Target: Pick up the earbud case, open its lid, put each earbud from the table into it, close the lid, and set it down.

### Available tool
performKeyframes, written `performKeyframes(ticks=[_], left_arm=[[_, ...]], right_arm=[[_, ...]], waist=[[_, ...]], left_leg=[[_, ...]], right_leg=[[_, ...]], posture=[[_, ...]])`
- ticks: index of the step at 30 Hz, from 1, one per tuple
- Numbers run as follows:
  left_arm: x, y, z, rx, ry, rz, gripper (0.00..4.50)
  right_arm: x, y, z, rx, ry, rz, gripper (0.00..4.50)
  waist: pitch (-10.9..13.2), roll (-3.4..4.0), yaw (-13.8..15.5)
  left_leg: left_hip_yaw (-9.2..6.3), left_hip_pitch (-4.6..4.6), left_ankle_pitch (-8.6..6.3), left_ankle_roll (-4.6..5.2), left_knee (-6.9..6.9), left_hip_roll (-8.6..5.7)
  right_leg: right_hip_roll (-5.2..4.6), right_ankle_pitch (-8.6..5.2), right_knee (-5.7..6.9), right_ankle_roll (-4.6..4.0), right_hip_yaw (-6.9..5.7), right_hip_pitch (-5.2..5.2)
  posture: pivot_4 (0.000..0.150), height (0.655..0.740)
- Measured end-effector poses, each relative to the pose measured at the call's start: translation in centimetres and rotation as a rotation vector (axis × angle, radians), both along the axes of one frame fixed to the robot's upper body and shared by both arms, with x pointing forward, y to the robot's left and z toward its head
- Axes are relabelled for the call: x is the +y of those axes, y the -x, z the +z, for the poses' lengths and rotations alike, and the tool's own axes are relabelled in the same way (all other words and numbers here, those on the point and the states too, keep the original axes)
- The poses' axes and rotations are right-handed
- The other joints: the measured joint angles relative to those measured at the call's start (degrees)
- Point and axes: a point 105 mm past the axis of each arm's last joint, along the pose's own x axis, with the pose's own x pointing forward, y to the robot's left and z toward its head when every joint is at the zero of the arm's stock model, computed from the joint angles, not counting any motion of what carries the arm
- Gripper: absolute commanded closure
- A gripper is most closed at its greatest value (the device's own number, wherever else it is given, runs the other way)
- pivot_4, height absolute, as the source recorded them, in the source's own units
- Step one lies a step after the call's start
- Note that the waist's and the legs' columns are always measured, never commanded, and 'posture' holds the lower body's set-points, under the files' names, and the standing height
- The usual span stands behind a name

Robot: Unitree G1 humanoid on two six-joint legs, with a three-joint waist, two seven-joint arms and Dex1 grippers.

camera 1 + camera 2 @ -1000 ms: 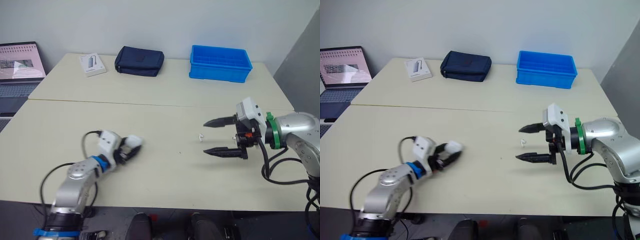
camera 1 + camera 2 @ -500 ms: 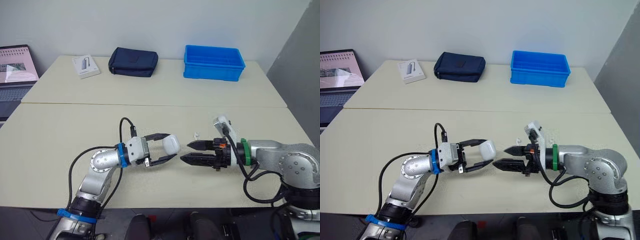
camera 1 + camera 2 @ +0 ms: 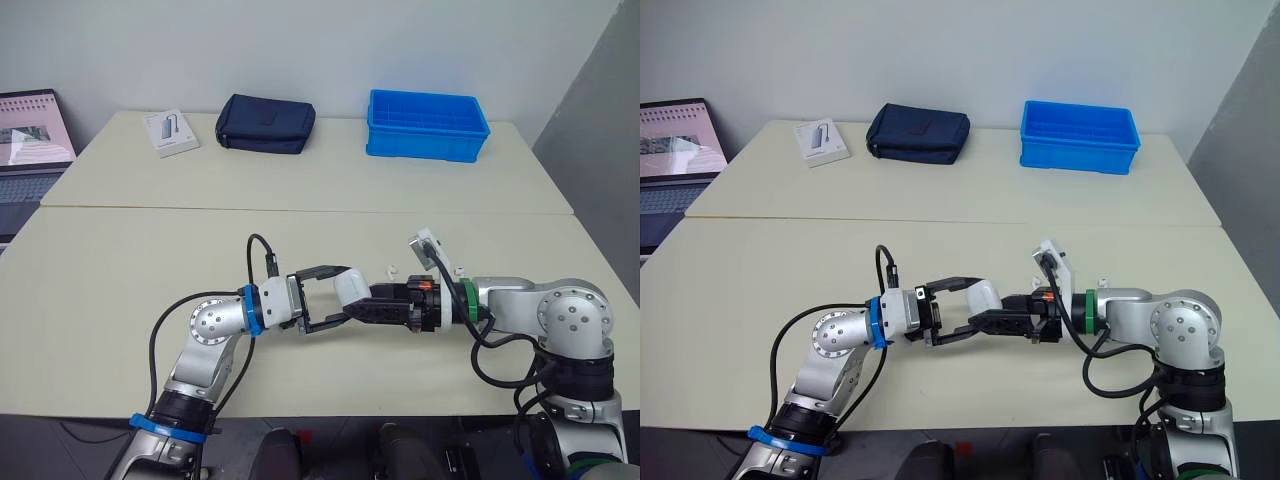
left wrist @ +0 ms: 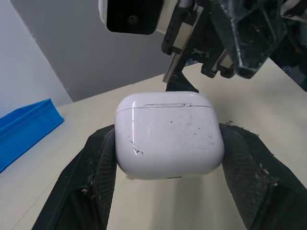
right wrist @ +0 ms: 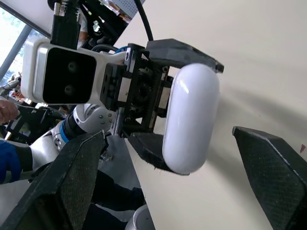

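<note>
Past the pick-up, by the look of it, and into handing the case from left to right. Gripped between the two fingers of the left gripper [image 3: 345,293]: earbud case [image 3: 351,288], at the near middle, apparently raised off the table [image 3: 150,250]. Pointing in from the right, fingers spread wide either side of the case and clamped on nothing: right gripper [image 3: 372,304]. Next, probably, closing the right fingers on the case and then opening the left gripper to let it go. White, rounded, glossy shell, flecked with dark scuffs; lid shut, seam a thin line. Small white speck, likely an earbud [image 3: 393,268], lying just beyond the grippers.
</note>
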Motion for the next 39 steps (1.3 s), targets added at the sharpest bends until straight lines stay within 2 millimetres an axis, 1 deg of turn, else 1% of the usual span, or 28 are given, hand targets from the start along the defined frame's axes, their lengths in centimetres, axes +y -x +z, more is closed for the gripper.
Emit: performKeyframes(ticks=[1,9,10,18,20,22,23,24,25,27,28,30,31,33,34,35,37,39], left_arm=[[0.0,0.0,0.0,-0.001,0.000,-0.002,1.70],[-0.4,0.2,0.2,-0.013,0.017,-0.013,1.70],[-0.4,0.2,0.2,-0.017,0.015,-0.012,1.70],[-0.4,0.0,0.2,-0.016,0.021,-0.001,1.70],[-0.4,0.0,0.1,-0.005,0.021,-0.003,0.96],[-0.2,-0.1,-0.1,0.019,0.012,-0.001,0.48],[-0.1,-0.1,-0.2,0.030,0.002,0.001,0.16],[0.1,-0.3,-0.6,0.057,-0.024,0.005,0.00],[0.5,-0.5,-1.0,0.089,-0.055,0.014,0.00],[1.5,-1.1,-2.1,0.227,-0.110,0.051,0.00],[2.3,-1.4,-3.0,0.361,-0.138,0.087,0.00],[3.6,-1.6,-4.0,0.529,-0.179,0.130,0.00],[3.9,-1.5,-4.2,0.578,-0.200,0.139,0.00],[4.4,-1.1,-4.0,0.669,-0.251,0.138,0.00],[4.5,-1.0,-3.6,0.690,-0.276,0.138,0.00],[4.4,-0.9,-3.1,0.695,-0.287,0.133,0.00],[3.3,-0.6,-1.8,0.676,-0.311,0.104,0.00],[2.3,-0.3,-1.0,0.648,-0.333,0.087,0.00]], right_arm=[[0.0,0.0,-0.1,0.005,-0.001,-0.001,0.60],[0.0,-0.3,-0.4,0.029,0.009,0.006,3.49],[0.0,-0.3,-0.4,0.032,0.008,0.006,3.72],[0.1,-0.5,-0.3,0.037,0.011,0.013,3.71],[0.1,-0.5,-0.3,0.038,0.014,0.017,3.71],[0.1,-0.4,-0.2,0.034,0.017,0.032,3.71],[0.1,-0.4,-0.1,0.032,0.019,0.034,3.71],[0.1,-0.4,0.0,0.030,0.022,0.042,3.71],[0.1,-0.3,0.0,0.028,0.027,0.048,3.71],[-0.1,-0.4,-0.1,0.021,0.054,0.051,3.71],[-0.3,-0.6,0.0,-0.002,0.091,0.057,3.71],[-1.3,-0.9,0.2,-0.069,0.175,0.046,3.71],[-1.7,-1.0,0.1,-0.104,0.225,0.046,3.71],[-2.6,-1.1,-0.3,-0.248,0.384,0.083,3.71],[-3.1,-1.1,-0.7,-0.314,0.459,0.113,3.71],[-3.2,-1.1,-0.9,-0.360,0.496,0.135,3.71],[-3.0,-1.0,-1.3,-0.475,0.573,0.211,3.71],[-2.7,-0.9,-1.4,-0.557,0.608,0.264,3.71]], waist=[[0.00,0.00,0.00],[0.00,0.00,-0.01],[0.00,0.00,-0.01],[0.00,0.00,-0.02],[0.00,0.00,-0.03],[0.01,0.01,-0.05],[0.01,0.01,-0.06],[0.01,0.01,-0.09],[0.01,0.01,-0.13],[0.02,0.03,-0.23],[0.05,0.06,-0.40],[0.06,0.07,-0.52],[0.06,0.08,-0.52],[0.07,0.09,-0.49],[0.07,0.09,-0.49],[0.07,0.09,-0.49],[0.07,0.09,-0.48],[0.07,0.09,-0.40]], left_leg=[[0.00,0.00,0.00,0.00,0.00,0.00],[0.00,-0.01,0.00,0.00,0.00,0.00],[0.00,-0.01,0.00,0.00,0.00,0.01],[0.00,-0.01,0.00,0.00,-0.01,0.01],[0.00,-0.02,0.00,0.01,-0.01,0.01],[0.00,-0.03,-0.01,0.01,-0.02,0.02],[0.00,-0.03,-0.01,0.01,-0.02,0.02],[0.00,-0.02,-0.01,0.01,-0.03,0.03],[0.00,-0.02,-0.01,0.01,-0.03,0.06],[-0.01,-0.03,-0.01,0.01,-0.04,0.07],[0.00,-0.04,-0.01,0.01,-0.03,0.08],[-0.04,-0.15,-0.01,0.01,-0.04,0.07],[-0.05,-0.29,-0.01,0.01,-0.04,0.07],[-0.10,-0.74,-0.01,0.01,-0.01,0.05],[-0.12,-0.82,-0.01,0.01,-0.01,0.06],[-0.11,-0.81,-0.01,0.02,-0.02,0.06],[-0.10,-0.86,-0.01,0.02,-0.02,0.06],[-0.10,-0.86,-0.02,0.02,-0.02,0.07]], right_leg=[[0.00,0.00,0.00,0.00,0.01,0.00],[0.01,0.00,-0.01,0.00,0.00,-0.01],[0.01,0.00,-0.02,0.00,0.00,-0.01],[0.01,0.00,-0.02,0.00,0.00,-0.02],[0.01,0.00,-0.04,0.00,0.00,-0.03],[0.01,-0.01,-0.04,0.00,0.00,-0.04],[0.02,-0.01,-0.04,0.01,0.01,-0.04],[0.03,-0.01,-0.04,0.00,0.00,-0.05],[0.06,-0.01,-0.04,0.00,0.00,-0.05],[0.07,-0.01,-0.03,0.00,0.00,-0.07],[0.08,-0.01,0.00,0.00,0.01,-0.11],[0.08,-0.02,-0.04,0.00,-0.02,-0.21],[0.07,-0.02,-0.06,-0.01,-0.03,-0.33],[0.08,-0.01,-0.04,0.00,-0.04,-0.76],[0.10,-0.02,-0.08,0.00,-0.05,-0.82],[0.12,-0.02,-0.12,0.00,-0.04,-0.81],[0.14,-0.04,-0.15,0.04,-0.02,-0.84],[0.16,-0.05,-0.17,0.06,-0.01,-0.83]], posture=[[0.150,0.7324],[0.150,0.7324],[0.150,0.7324],[0.150,0.7324],[0.150,0.7324],[0.150,0.7324],[0.150,0.7324],[0.150,0.7324],[0.150,0.7324],[0.150,0.7324],[0.150,0.7324],[0.150,0.7324],[0.150,0.7324],[0.150,0.7324],[0.150,0.7324],[0.150,0.7324],[0.150,0.7324],[0.150,0.7324]])
